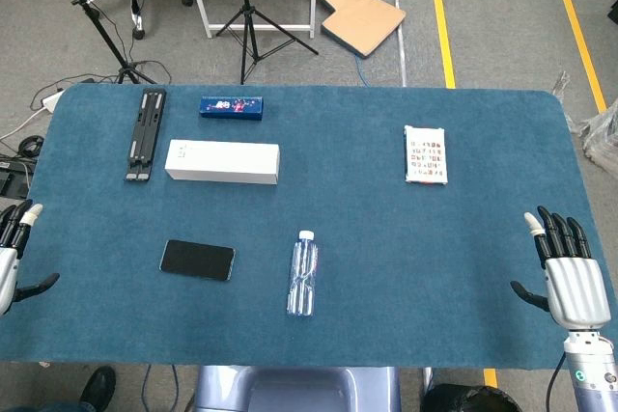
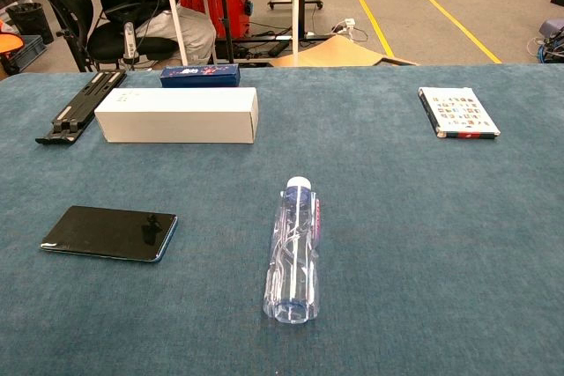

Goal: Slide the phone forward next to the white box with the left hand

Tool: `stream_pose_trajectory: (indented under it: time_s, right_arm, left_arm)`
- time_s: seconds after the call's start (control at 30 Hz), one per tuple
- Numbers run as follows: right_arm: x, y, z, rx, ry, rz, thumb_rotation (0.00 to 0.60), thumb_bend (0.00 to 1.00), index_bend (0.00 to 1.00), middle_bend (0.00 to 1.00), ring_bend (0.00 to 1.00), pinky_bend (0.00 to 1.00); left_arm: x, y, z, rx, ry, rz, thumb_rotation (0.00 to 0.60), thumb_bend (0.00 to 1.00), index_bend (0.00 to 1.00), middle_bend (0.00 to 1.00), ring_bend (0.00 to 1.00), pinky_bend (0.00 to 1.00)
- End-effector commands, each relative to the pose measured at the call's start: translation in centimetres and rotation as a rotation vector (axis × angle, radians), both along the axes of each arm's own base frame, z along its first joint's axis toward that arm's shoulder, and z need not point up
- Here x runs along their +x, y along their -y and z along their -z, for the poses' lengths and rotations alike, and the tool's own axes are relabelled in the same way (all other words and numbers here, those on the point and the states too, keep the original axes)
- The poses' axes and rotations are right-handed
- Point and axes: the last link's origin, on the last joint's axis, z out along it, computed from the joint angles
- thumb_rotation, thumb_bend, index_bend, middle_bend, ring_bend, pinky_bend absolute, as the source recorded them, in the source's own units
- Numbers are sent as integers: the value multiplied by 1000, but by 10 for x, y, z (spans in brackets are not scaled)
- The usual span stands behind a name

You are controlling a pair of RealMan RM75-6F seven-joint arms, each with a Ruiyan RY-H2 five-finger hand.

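For you: bright, even overhead light, soft faint shadows, sharp focus, mild glare on the phone point(image 2: 109, 233).

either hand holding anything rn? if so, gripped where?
Nothing held. The left hand and right hand are both empty at the table's near corners, fingers apart. The phone lies untouched on the table.

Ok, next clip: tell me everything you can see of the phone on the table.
The phone is a slim dark slab with rounded corners and a glossy black face that catches reflections; a thin bluish edge shows in the chest view. It lies flat on the blue cloth table, long side running left to right, on the robot's left half. It sits nearer the robot than the white box, with bare cloth between them, and left of the lying water bottle. Nothing touches it; the left hand is off at the table edge.
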Motion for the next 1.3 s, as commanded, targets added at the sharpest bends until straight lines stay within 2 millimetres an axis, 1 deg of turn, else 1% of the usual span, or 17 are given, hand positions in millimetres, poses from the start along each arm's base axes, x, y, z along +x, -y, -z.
stream_pose_trajectory:
  time_s: [0.03, 0.2, 0.27, 0.33, 0.37, 0.43, 0.5, 0.53, 0.6, 0.67, 0.77, 0.8, 1.1, 1.3]
  right_arm:
    - [0, 0, 0, 2, -10, 13, 600, 0, 0, 0, 0, 0]
    - [-1, -1, -1, -1, 2, 31, 600, 0, 0, 0, 0, 0]
    - [-1, 0, -1, -1, 5, 33, 600, 0, 0, 0, 0, 0]
    - [-2, 1, 1, 11, 8, 39, 600, 0, 0, 0, 0, 0]
    - [-3, 1, 1, 16, 7, 42, 600, 0, 0, 0, 0, 0]
    - [-4, 2, 2, 21, 6, 47, 600, 0, 0, 0, 0, 0]
    - [-5, 3, 2, 26, 9, 53, 600, 0, 0, 0, 0, 0]
    - [-5, 3, 2, 26, 12, 55, 600, 0, 0, 0, 0, 0]
    - [-5, 4, 1, 26, 14, 56, 600, 0, 0, 0, 0, 0]
    - [-6, 5, 1, 29, 16, 56, 600, 0, 0, 0, 0, 0]
    - [-10, 6, 4, 46, 16, 74, 600, 0, 0, 0, 0, 0]
    - [-11, 7, 4, 50, 19, 78, 600, 0, 0, 0, 0, 0]
    - [-13, 6, 2, 54, 29, 83, 600, 0, 0, 0, 0, 0]
    - [-14, 7, 2, 59, 30, 88, 600, 0, 0, 0, 0, 0]
  left_arm:
    - [1, 0, 1, 3, -4, 6, 600, 0, 0, 0, 0, 0]
    - [2, -2, 8, -17, -7, 13, 600, 0, 0, 0, 0, 0]
    - [7, -5, 20, -62, -15, 26, 600, 1, 0, 0, 0, 0]
    - [29, -15, 58, -199, -8, 76, 600, 16, 0, 0, 0, 0]
    - [35, -19, 70, -231, -13, 87, 600, 29, 0, 0, 0, 0]
    - [45, -23, 85, -270, -22, 106, 600, 61, 0, 0, 0, 0]
    - [58, -29, 108, -324, -33, 133, 600, 111, 0, 0, 0, 0]
    - [64, -31, 119, -351, -35, 143, 600, 148, 0, 0, 0, 0]
    - [72, -33, 133, -383, -38, 153, 600, 216, 0, 0, 0, 0]
    - [83, -36, 152, -423, -51, 166, 600, 297, 0, 0, 0, 0]
    - [94, -39, 178, -462, -113, 194, 600, 335, 0, 0, 0, 0]
    - [95, -41, 183, -460, -129, 188, 600, 335, 0, 0, 0, 0]
    - [93, -48, 206, -491, -188, 166, 600, 334, 0, 0, 0, 0]
    - [90, -53, 210, -484, -185, 153, 600, 334, 0, 0, 0, 0]
